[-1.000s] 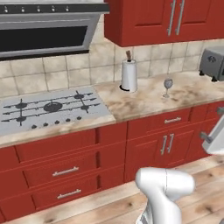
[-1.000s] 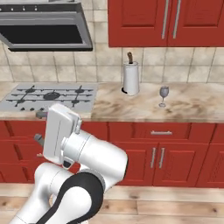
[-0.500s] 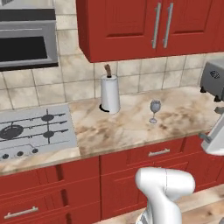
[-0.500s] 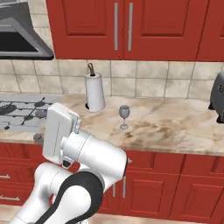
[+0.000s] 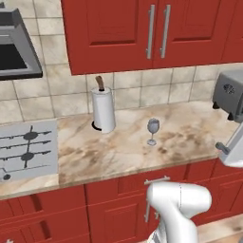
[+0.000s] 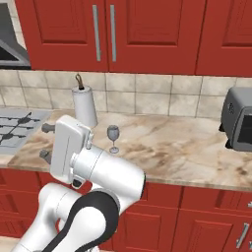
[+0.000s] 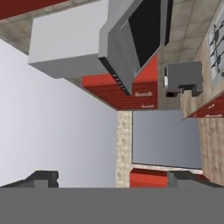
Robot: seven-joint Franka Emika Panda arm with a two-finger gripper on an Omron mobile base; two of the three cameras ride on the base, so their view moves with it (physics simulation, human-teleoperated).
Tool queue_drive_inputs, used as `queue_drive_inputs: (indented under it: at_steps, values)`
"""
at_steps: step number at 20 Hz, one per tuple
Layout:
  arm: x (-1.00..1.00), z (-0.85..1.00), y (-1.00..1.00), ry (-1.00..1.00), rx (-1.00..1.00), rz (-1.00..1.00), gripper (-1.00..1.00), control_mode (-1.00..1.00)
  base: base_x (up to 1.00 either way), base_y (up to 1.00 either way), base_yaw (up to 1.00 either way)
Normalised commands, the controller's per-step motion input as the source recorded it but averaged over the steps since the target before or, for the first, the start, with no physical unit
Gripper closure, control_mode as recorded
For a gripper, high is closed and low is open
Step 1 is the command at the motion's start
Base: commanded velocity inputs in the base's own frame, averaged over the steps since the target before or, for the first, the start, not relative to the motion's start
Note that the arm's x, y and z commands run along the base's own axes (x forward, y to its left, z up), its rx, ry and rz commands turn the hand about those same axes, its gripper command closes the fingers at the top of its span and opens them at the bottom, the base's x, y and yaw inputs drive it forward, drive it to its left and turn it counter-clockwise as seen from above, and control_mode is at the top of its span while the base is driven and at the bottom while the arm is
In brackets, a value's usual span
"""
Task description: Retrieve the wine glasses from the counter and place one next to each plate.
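One wine glass [image 5: 152, 130] stands upright on the counter [image 5: 190, 137], a little right of a white paper towel roll; in the right base view the wine glass [image 6: 113, 138] sits just beyond my folded arm, on the counter [image 6: 187, 147]. My gripper [image 7: 113, 179] is open, with nothing between its fingertips [image 7: 43, 178]. It points sideways along the kitchen, away from the glass. The plates are out of view.
The paper towel roll [image 5: 103, 110] stands against the tiled wall. A grey toaster [image 5: 230, 95] sits at the counter's right end and the gas hob [image 5: 26, 149] at its left, under a range hood [image 5: 14, 52]. Red cabinets hang above.
The whole picture has shifted: the base has driven right and closer to the counter, so the glass looks larger and nearer the middle. The gripper stays open.
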Motion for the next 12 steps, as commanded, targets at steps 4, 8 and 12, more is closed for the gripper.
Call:
queue_drive_inputs:
  at_steps: [4,8,12]
  values:
    - [0.0,0.0,0.0,0.0,0.0,0.0,-1.0,1.0,0.58,-0.04,0.06]
    - [0.0,0.0,0.0,0.0,0.0,0.0,-1.0,1.0,0.77,-0.45,0.24]
    - [0.0,0.0,0.0,0.0,0.0,0.0,-1.0,1.0,0.61,-0.08,0.19]
